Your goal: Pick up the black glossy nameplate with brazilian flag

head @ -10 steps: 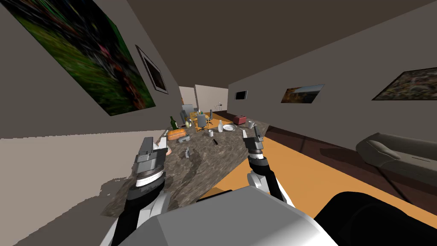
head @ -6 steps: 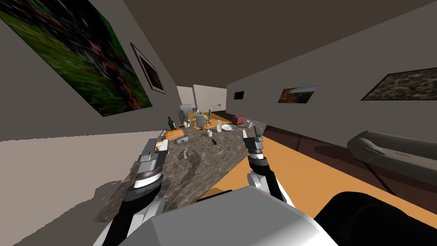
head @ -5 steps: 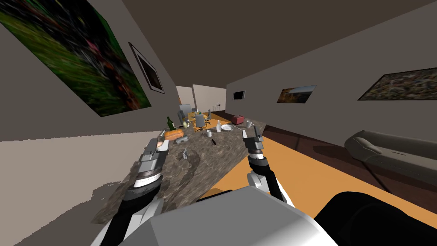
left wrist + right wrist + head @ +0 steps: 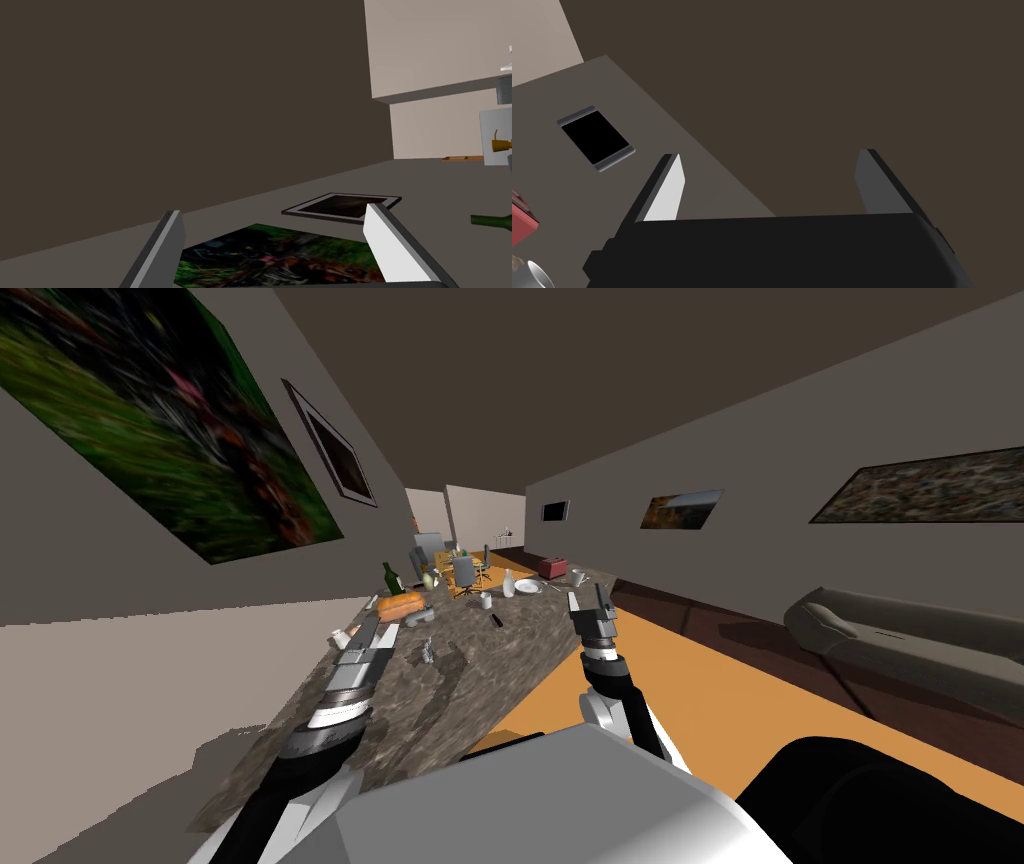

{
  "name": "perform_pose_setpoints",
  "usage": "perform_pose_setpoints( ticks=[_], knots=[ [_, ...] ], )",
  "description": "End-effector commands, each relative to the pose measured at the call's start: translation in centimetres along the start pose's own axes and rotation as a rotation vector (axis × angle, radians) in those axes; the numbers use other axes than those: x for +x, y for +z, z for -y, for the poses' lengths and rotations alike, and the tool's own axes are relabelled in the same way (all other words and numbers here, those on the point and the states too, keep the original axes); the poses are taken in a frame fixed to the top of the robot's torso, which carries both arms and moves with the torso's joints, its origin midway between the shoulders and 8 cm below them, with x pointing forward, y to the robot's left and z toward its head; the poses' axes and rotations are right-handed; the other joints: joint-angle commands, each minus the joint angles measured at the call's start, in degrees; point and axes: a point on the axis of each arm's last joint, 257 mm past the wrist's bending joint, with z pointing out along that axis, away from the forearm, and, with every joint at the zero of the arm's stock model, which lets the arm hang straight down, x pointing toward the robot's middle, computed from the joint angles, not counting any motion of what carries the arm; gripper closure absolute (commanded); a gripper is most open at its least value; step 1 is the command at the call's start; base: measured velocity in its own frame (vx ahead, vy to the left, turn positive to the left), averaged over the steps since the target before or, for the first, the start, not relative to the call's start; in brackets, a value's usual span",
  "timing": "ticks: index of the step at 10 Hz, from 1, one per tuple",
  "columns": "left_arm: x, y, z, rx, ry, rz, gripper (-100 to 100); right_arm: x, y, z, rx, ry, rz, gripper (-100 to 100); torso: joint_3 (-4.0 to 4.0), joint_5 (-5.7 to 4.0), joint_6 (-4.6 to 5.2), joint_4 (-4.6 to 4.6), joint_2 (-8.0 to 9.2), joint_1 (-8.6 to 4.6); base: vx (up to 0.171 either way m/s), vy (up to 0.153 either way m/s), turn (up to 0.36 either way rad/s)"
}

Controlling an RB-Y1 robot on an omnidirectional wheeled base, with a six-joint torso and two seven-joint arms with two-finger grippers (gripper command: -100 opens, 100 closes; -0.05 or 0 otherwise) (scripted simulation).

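A small black oblong thing (image 4: 497, 620), probably the nameplate, lies flat on the long mottled brown stone table (image 4: 470, 683) in the head view; no flag can be made out on it. My left gripper (image 4: 375, 635) reaches low along the table's left side, short of the black thing and to its left. In the left wrist view it (image 4: 272, 212) stands open and empty, facing a wall. My right gripper (image 4: 590, 604) is raised at the table's right edge, to the right of the black thing. It (image 4: 768, 155) is open and holds nothing.
Ahead of the left gripper are an orange loaf (image 4: 400, 605), a green bottle (image 4: 392, 578) and a small grey figure (image 4: 428, 650). A white vase (image 4: 508, 583), plate (image 4: 528, 586), mug (image 4: 578, 577) and red toaster (image 4: 553, 566) stand farther back. A grey sofa (image 4: 900, 643) lies to the right.
My left arm has stretched forward and dropped lower along the table's left side, its gripper turned edge-on. The head view has shifted a little. The right arm has stayed put.
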Motion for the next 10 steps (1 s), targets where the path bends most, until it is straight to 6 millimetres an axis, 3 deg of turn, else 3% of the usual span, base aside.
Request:
perform_pose_setpoints(
  ticks=[1, 4, 5, 6, 7, 8, 9, 10],
  knots=[
    [-0.1, -0.5, -1.5, -0.053, -0.002, -0.032, -100, 0.0, 0.0, 0.0, 0.000, 0.000, 0.000, 0, 0.00, 0.00, 0.00, 0.00, 0.00, 0.00, -0.002, -0.010, -0.088],
    [-0.3, -1.5, -4.2, -0.158, -0.005, -0.089, -100, 0.0, 0.0, 0.0, 0.000, 0.000, 0.000, 0, -0.01, 0.00, 0.00, 0.00, -0.02, -0.01, 0.000, -0.013, -0.082],
    [-0.2, -1.5, -4.2, -0.158, 0.001, -0.102, -100, 0.0, 0.0, 0.0, 0.000, 0.000, 0.000, 0, -0.02, 0.00, 0.01, -0.01, -0.02, -0.01, 0.000, -0.008, -0.045],
    [-0.5, -2.1, -5.6, -0.215, -0.005, -0.118, -100, 0.0, 0.0, 0.0, 0.000, 0.000, 0.000, 0, -0.01, 0.00, -0.01, 0.00, -0.02, -0.01, 0.003, -0.014, -0.092],
    [-0.4, -2.1, -5.6, -0.215, 0.003, -0.134, -100, 0.0, 0.0, 0.0, 0.000, 0.000, 0.000, 0, -0.02, 0.00, 0.01, -0.01, -0.03, -0.01, 0.002, -0.009, -0.046],
    [-0.7, -2.8, -7.0, -0.275, -0.001, -0.154, -100, 0.0, 0.0, 0.0, 0.000, 0.000, 0.000, 0, -0.01, 0.00, -0.01, 0.00, -0.03, -0.01, 0.003, -0.013, -0.096],
    [-0.6, -2.8, -7.0, -0.275, 0.006, -0.167, -100, 0.0, 0.0, 0.0, 0.000, 0.000, 0.000, 0, -0.02, 0.00, 0.01, -0.01, -0.03, -0.02, 0.002, -0.009, -0.052],
    [-1.0, -3.6, -8.5, -0.339, 0.001, -0.184, -100, 0.0, 0.0, 0.0, 0.000, 0.000, 0.000, 0, -0.02, 0.00, 0.00, -0.01, -0.03, -0.01, 0.003, -0.014, -0.099]
  ],
)
